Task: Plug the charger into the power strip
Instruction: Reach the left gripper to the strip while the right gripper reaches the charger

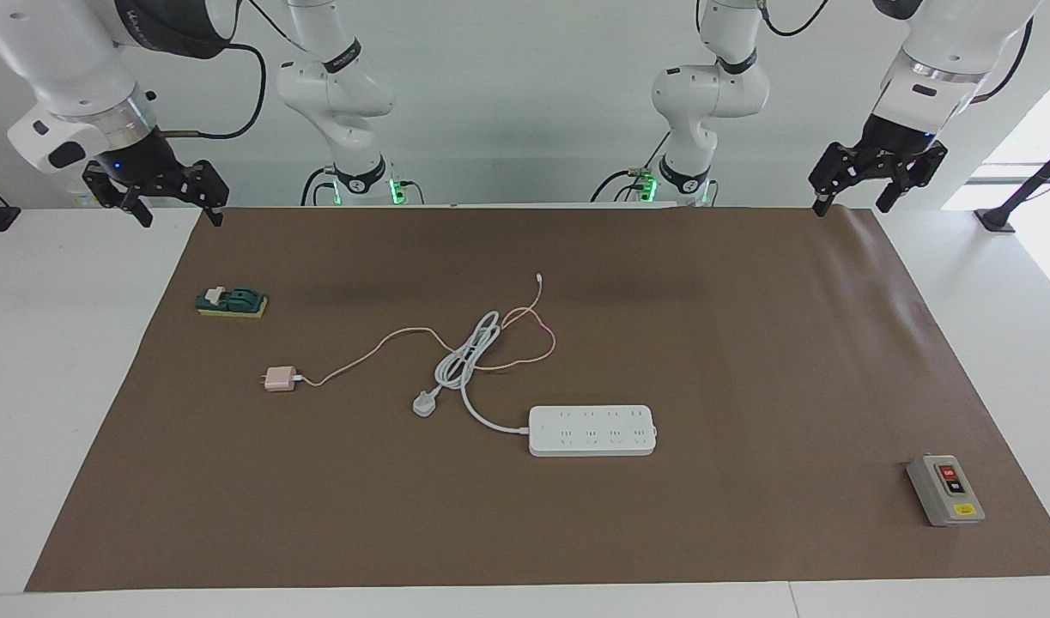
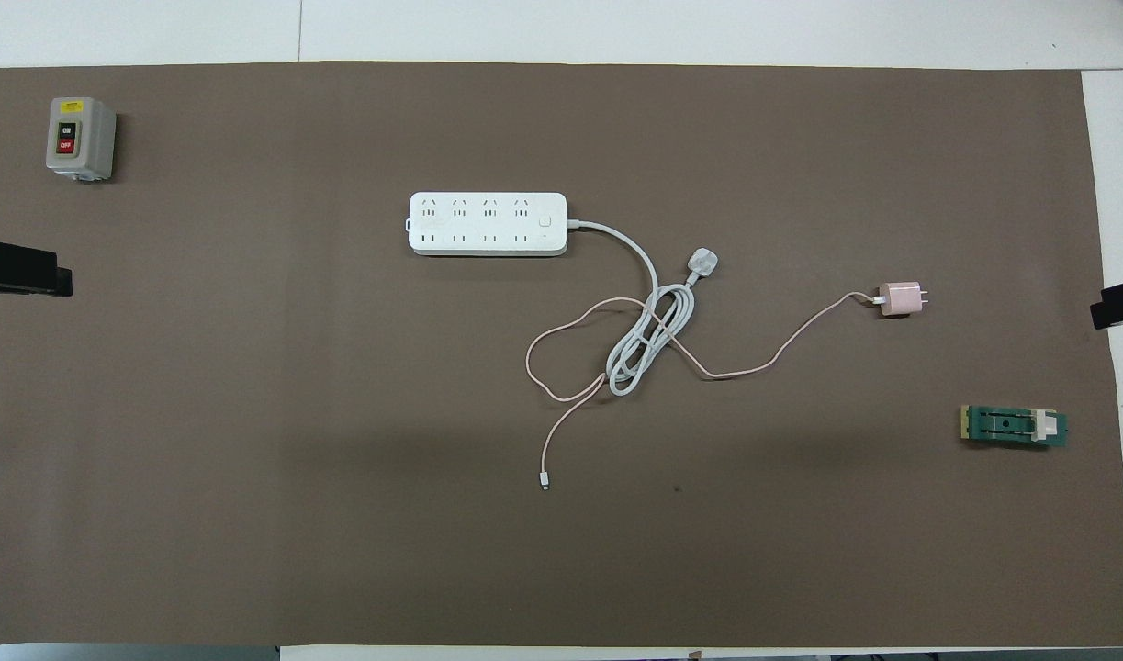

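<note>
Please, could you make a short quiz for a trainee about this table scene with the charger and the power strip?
1. True or false: the charger is already plugged into the power strip.
2. Which thing lies nearer to the robots: the green block or the grey switch box?
3. Multiple choice: the left tool and the right tool are A) both open and holding nothing, B) both shut on the cable, C) one open, one shut.

Key: 1 false, it lies apart on the brown mat; 2 the green block; 3 A.
</note>
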You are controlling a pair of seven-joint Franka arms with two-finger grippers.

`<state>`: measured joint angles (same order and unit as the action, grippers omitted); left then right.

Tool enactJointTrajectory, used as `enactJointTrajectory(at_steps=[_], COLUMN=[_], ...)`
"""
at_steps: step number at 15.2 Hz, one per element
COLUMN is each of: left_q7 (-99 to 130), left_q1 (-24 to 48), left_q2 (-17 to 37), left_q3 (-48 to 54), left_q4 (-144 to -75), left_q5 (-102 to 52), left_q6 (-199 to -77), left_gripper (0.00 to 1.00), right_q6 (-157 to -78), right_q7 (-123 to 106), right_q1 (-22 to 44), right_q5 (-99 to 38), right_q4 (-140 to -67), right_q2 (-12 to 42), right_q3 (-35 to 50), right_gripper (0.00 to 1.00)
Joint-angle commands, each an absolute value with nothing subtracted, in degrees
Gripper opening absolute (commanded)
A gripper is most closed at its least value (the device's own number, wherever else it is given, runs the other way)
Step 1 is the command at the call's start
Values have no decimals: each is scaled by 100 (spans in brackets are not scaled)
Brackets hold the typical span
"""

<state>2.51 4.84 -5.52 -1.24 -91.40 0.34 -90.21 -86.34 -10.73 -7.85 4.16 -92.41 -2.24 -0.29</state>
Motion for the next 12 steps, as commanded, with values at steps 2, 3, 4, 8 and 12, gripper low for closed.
enactJointTrajectory(at_steps=[2, 3, 4, 8, 12], left_q7=[316, 308, 308, 308, 229], left_q1=[492, 492, 492, 518, 536], left_q2=[-677, -694, -694, -598, -624], left_q3=[-88, -88, -88, -88, -97], left_q4=[-9237, -9237, -9237, -9342, -9422], left_q5=[70, 62, -34, -158, -150], left_q6=[-8738, -8510, -8360, -8297, -8349], left_gripper=[100, 100, 100, 100, 100], right_q6=[-8543, -8543, -8543, -8543, -8525], right_q7=[-1028, -1028, -1028, -1028, -1019], right_q1=[-800, -800, -800, -835, -853], right_q5=[352, 352, 352, 369, 369], right_q4=[-9220, -9220, -9220, -9263, -9290], right_q2=[-246, -246, -246, -255, -290], right_q3=[-18, -18, -18, -35, -35], right_gripper=[100, 100, 100, 100, 100])
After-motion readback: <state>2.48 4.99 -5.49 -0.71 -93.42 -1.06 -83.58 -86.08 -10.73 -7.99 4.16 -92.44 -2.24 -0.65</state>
